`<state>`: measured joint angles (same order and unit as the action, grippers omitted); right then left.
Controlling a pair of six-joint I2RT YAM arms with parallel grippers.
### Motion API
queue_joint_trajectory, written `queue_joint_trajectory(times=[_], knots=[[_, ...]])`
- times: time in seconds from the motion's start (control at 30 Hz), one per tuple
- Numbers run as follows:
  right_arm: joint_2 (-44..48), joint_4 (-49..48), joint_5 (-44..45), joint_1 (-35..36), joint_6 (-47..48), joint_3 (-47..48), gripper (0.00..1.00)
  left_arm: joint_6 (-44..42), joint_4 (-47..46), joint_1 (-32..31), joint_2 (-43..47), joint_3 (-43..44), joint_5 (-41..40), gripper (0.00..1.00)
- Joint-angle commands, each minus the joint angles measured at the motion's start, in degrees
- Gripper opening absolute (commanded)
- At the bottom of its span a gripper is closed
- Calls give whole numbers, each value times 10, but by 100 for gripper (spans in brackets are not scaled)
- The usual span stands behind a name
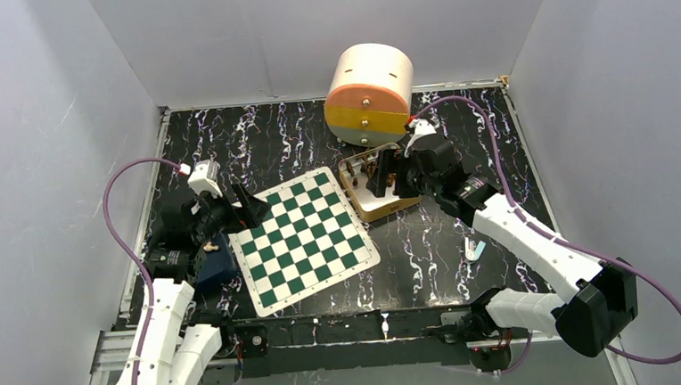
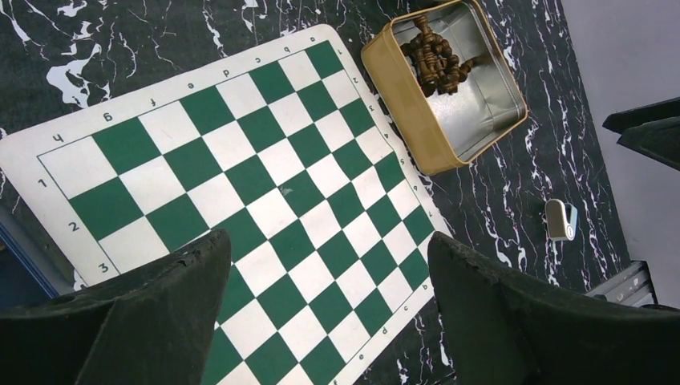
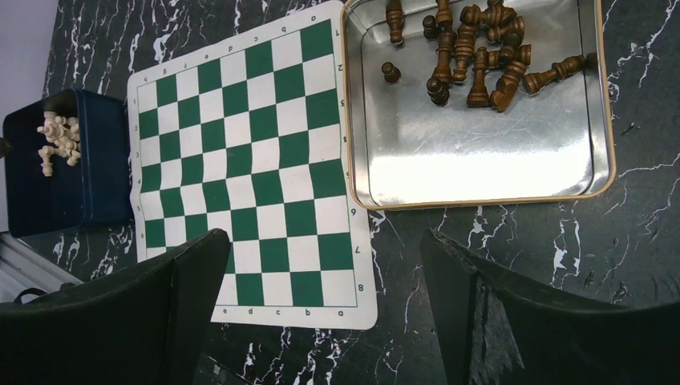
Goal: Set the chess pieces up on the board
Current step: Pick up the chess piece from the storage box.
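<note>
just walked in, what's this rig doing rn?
Chess setup, with nothing placed yet. The board is bare. The dark pieces lie jumbled in the tan tin on one side of it, the white pieces in the blue box on the other. The left gripper hangs open near the blue box; the right gripper hangs open over the tin. Neither holds anything.

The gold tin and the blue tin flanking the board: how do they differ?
The gold tin has a shiny silver inside; the blue tin is dark throughout. The gold tin holds dark brown pieces, the blue tin cream-white pieces. They lie at opposite sides of the board. Both are open-topped and rectangular.
</note>
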<state>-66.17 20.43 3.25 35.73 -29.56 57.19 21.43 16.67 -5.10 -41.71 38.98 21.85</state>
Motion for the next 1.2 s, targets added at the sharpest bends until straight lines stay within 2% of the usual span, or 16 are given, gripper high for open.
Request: queue_joint_trajectory(times=[0.0, 0.23, 0.4, 0.53, 0.67, 0.73, 0.83, 0.93, 1.03, 1.17], knots=[[-5, -22, 13, 2, -1, 10, 99, -9, -3, -3, 7, 2, -7, 89], [-14, -25, 37, 2, -2, 9, 99, -9, -2, -3, 10, 1, -12, 89], [-39, -68, 54, 2, 27, 10, 99, -8, 5, -3, 19, 1, -30, 90], [-87, -68, 55, 2, 86, 33, 99, -9, 14, -3, 21, 4, -53, 89], [-162, -57, 109, 0, 100, 71, 98, -10, 20, -3, 19, 6, -62, 88], [-198, -62, 114, -4, 111, 84, 90, -11, 23, -3, 22, 6, -67, 88], [-245, -85, 100, -16, 124, 96, 64, -11, 24, -3, 26, 6, -73, 88], [-284, -104, 81, -33, 128, 110, 46, -11, 24, -3, 28, 7, -73, 88], [-319, -107, 77, -40, 136, 130, 39, -11, 24, -3, 32, 7, -73, 88], [-354, -105, 70, -41, 145, 156, 37, -11, 24, -3, 33, 7, -73, 88]])
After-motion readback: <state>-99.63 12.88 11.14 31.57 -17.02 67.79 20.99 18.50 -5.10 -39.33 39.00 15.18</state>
